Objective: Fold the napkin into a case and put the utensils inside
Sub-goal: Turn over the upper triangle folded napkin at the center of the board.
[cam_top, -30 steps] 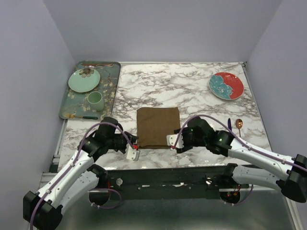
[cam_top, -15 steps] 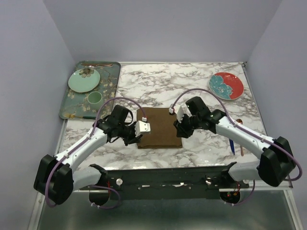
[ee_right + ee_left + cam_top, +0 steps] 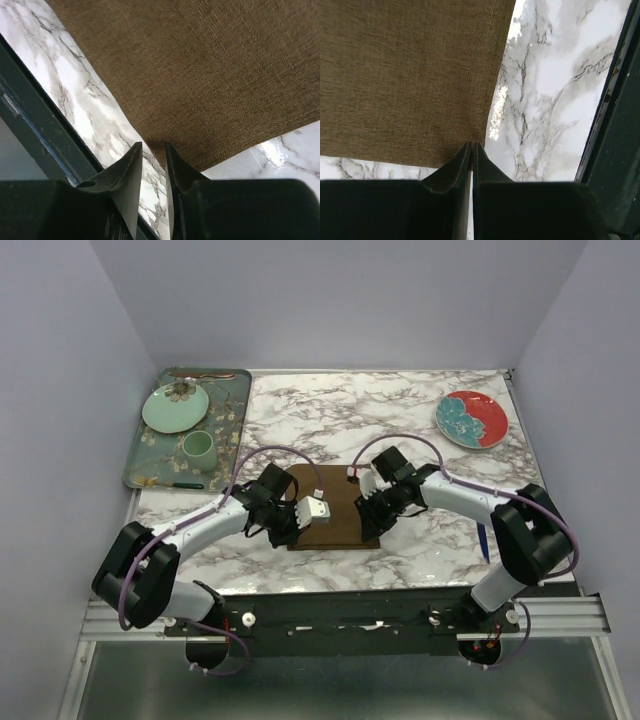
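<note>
The brown napkin [image 3: 335,528] lies flat on the marble table [image 3: 420,440], between my two grippers. My left gripper [image 3: 296,524] is at its near-left corner. In the left wrist view the jaws [image 3: 471,145] are pressed together on the napkin's [image 3: 405,75] edge beside that corner. My right gripper [image 3: 368,520] is at the near-right corner. Its jaws [image 3: 152,145] keep a narrow gap astride the napkin's [image 3: 210,75] edge, with marble showing between them. One blue-handled utensil [image 3: 483,540] lies at the right, partly behind the right arm.
A green floral tray [image 3: 232,410] at the back left holds a pale green plate [image 3: 175,407] and a cup [image 3: 198,448]. A red and teal plate [image 3: 471,419] sits at the back right. The table's dark front rail [image 3: 620,125] runs close to both grippers.
Both grippers have moved down at the napkin's near corners. Both pairs of jaws have narrowed, the left to shut.
</note>
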Robot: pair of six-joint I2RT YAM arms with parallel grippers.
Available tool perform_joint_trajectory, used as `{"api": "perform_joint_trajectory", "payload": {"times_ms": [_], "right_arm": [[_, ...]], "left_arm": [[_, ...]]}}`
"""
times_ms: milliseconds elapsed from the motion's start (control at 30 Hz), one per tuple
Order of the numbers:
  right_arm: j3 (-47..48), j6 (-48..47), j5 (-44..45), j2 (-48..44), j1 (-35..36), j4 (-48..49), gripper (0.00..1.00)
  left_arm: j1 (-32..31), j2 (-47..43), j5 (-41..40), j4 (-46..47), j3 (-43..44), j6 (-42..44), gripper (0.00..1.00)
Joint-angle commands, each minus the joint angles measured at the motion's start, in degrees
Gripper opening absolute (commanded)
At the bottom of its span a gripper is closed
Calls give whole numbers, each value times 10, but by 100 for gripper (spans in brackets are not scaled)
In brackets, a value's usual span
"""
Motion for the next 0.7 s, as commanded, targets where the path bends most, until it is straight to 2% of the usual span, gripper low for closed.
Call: {"api": "perform_joint_trajectory", "payload": {"times_ms": [0, 267, 333, 367, 400, 500, 667], "right_arm": [[5, 50, -17, 47, -4, -5, 31], [54, 46, -6, 109, -13, -75, 30], [71, 22, 5, 105, -13, -94, 31], [75, 14, 17, 100, -13, -106, 31], [78, -3, 24, 86, -12, -111, 31], [96, -36, 43, 54, -13, -132, 33], [79, -84, 53, -4, -11, -113, 37]], "left_arm": [[-14, 41, -57, -21, 2, 13, 12], [-27, 76, -104, -40, -9, 54, 13], [-26, 49, -99, -49, -9, 50, 17], [-25, 36, -90, -55, -6, 48, 23], [-22, 19, -60, -60, 5, 37, 25], [3, -30, -23, -57, 42, -9, 30], [98, -5, 17, -56, 123, -43, 32]]}}
